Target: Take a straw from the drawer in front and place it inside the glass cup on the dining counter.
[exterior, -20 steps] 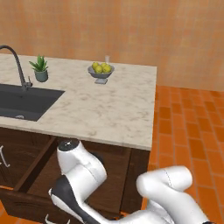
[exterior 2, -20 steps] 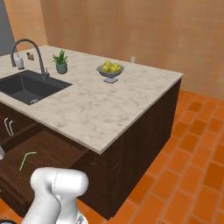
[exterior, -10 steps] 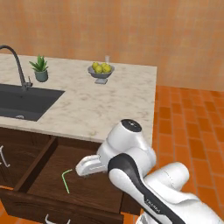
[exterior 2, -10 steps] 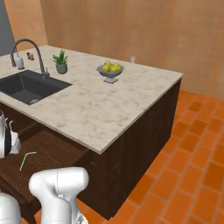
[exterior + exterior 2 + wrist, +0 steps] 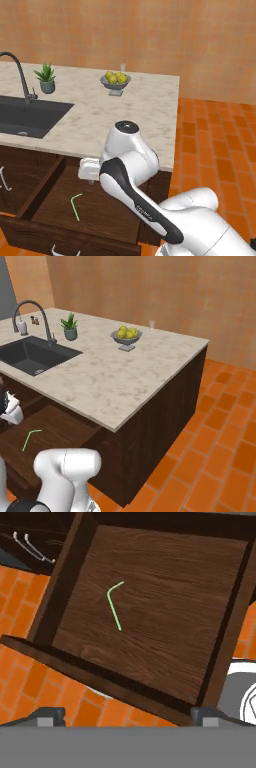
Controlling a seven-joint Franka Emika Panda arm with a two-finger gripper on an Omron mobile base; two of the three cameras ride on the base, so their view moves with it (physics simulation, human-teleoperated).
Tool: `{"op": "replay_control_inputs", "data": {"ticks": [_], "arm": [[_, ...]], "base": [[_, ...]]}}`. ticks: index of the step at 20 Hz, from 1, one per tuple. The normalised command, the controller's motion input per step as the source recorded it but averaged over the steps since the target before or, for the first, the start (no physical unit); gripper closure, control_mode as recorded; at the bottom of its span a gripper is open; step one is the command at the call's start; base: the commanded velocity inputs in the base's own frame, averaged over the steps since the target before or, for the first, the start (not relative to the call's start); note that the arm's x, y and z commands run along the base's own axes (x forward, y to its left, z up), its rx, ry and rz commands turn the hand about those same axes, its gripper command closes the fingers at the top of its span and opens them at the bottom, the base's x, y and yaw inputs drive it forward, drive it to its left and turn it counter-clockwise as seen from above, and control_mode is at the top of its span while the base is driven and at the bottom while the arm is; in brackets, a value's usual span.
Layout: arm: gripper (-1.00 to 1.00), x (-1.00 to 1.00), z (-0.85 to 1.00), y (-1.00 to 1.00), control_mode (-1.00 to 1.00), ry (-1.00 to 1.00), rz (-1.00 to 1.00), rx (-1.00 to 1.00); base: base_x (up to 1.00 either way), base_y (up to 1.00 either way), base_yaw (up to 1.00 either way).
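The drawer (image 5: 112, 212) stands pulled out below the dining counter (image 5: 95, 117). On its bare wooden floor lies the straw (image 5: 76, 206), thin and light green with a short bent end. My gripper (image 5: 90, 180) hangs over the drawer's front part, pointing down, well above and in front of the straw. In the hand view the straw (image 5: 115, 607) lies up-left of centre on the drawer floor (image 5: 175, 612). The gripper (image 5: 129, 717) is open, its tips wide apart with nothing between them. The glass cup (image 5: 122, 67) stands at the counter's far edge behind the fruit bowl; from the right it is the small cup (image 5: 152, 324).
A grey bowl of lemons (image 5: 115, 81), a potted plant (image 5: 46, 79), a faucet (image 5: 20, 75) and a dark sink (image 5: 25, 116) occupy the counter. Cabinet handles (image 5: 32, 547) sit left of the drawer. Orange tiled floor (image 5: 210, 145) lies to the right.
The arm has swung up from low in front of the drawer. The hand now hangs over the open drawer, facing down at the straw. The straw has stayed put and the jaws stayed open.
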Motion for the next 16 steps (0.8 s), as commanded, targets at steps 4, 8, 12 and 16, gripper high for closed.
{"op": "replay_control_inputs", "data": {"ticks": [4, 8, 12, 16], "arm": [[-1.00, 0.01, -0.44, -0.09, -1.00, 0.07, -0.21, 0.00], [-1.00, 0.09, -0.60, 0.00, -1.00, 0.00, -0.11, 0.00], [-1.00, 0.23, -0.52, -0.03, -1.00, -0.01, -0.13, 0.00], [-1.00, 0.40, -0.49, -0.01, -1.00, -0.16, -0.25, 0.01]], "base": [[0.00, 0.00, 0.00], [0.00, 0.00, 0.00], [0.00, 0.00, 0.00], [0.00, 0.00, 0.00]]}}
